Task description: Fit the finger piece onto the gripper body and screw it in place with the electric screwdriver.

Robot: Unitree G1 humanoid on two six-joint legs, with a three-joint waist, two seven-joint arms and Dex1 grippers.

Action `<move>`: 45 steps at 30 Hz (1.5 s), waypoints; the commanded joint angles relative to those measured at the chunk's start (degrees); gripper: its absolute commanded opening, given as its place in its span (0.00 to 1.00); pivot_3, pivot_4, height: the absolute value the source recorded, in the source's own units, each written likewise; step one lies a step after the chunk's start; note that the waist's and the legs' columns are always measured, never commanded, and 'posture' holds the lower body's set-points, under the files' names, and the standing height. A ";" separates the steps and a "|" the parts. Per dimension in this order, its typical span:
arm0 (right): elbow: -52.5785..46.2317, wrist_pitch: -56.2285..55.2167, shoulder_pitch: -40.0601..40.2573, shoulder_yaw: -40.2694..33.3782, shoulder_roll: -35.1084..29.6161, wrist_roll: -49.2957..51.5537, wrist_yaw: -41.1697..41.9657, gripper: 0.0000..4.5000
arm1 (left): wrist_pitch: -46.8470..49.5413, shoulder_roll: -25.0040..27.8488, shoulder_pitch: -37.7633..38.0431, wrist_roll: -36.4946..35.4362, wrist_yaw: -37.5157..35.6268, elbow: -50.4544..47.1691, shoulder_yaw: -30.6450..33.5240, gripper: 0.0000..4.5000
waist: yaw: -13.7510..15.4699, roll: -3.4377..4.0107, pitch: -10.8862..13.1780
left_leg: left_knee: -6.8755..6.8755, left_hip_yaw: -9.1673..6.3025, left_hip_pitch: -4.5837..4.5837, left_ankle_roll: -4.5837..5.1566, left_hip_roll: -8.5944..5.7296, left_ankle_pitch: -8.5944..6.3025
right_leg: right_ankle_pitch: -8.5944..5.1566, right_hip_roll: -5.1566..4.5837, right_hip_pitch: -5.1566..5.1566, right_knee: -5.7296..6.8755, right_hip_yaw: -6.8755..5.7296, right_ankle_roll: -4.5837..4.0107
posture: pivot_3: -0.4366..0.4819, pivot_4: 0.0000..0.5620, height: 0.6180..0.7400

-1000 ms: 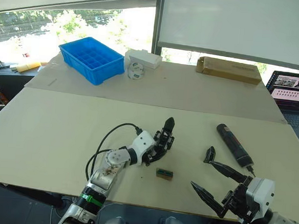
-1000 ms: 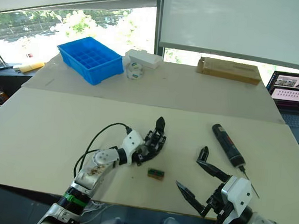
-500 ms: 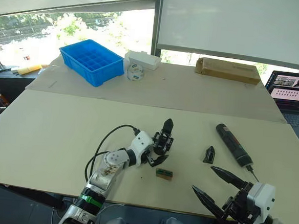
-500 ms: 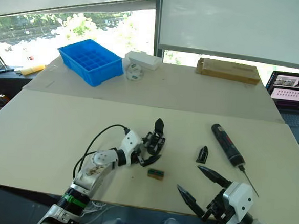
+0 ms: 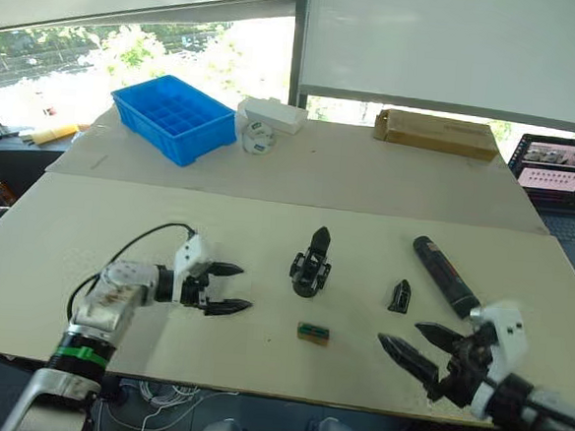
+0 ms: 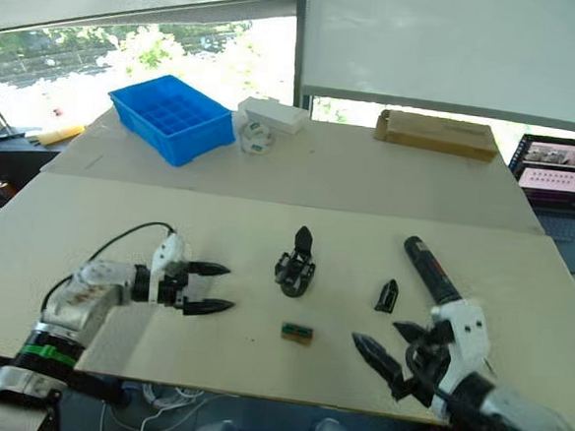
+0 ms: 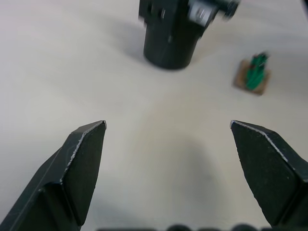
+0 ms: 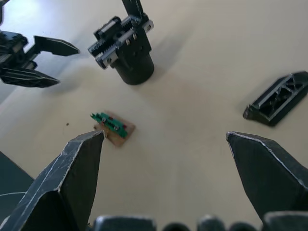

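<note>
The left gripper [image 5: 225,288] has let go of the gripper body [image 5: 309,264] and moved away to the left; its fingers are now spread apart and hold nothing. The gripper body stands alone and upright in the middle of the table [image 5: 89,231]. The finger piece [image 5: 399,295] lies to its right, and the electric screwdriver [image 5: 444,276] is just right of the piece. The right gripper [image 5: 414,350] is still at the front right, also wide open and empty. A small green-topped block [image 5: 312,333] lies near the body. So no part is held now, and I think the fitting is not yet started.
</note>
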 commanded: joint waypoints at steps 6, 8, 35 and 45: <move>19.97 3.65 -22.08 14.59 -10.27 26.78 -33.52 1.00 | 0.93 3.18 -4.67 -7.05 -9.67 -7.18 2.76 0.97 | -0.09 -0.21 0.11 | 0.02 0.01 -0.09 0.01 -0.04 0.02 | 0.02 -0.10 0.03 -0.19 -0.02 0.06 | 0.48 0.27 1.00; 23.27 5.21 -27.34 17.83 -7.51 26.83 -36.44 1.00 | 2.39 3.04 -4.82 -8.13 -9.19 -9.02 2.84 0.97 | -0.18 -0.20 0.11 | 0.00 0.02 -0.08 -0.01 -0.04 0.02 | -0.01 -0.02 0.04 -0.20 -0.02 0.11 | 0.48 0.27 1.00; 39.36 15.84 -43.42 31.73 12.33 26.11 -52.96 1.00 | 6.72 3.07 0.84 -11.39 -2.13 -18.52 4.31 0.97 | -1.14 -0.48 -0.07 | 0.05 0.15 0.02 -0.01 -0.03 0.04 | 0.02 0.18 0.17 -0.11 0.04 0.30 | 0.48 0.27 1.00; 40.09 15.55 -43.45 31.80 16.21 26.09 -56.68 0.35 | 4.20 2.99 -2.51 -10.09 -2.50 -12.72 4.60 1.00 | -1.95 -0.69 -0.20 | -0.02 0.16 0.10 -0.13 0.08 0.10 | 0.00 0.27 0.17 -0.12 0.08 0.26 | 0.48 0.27 1.00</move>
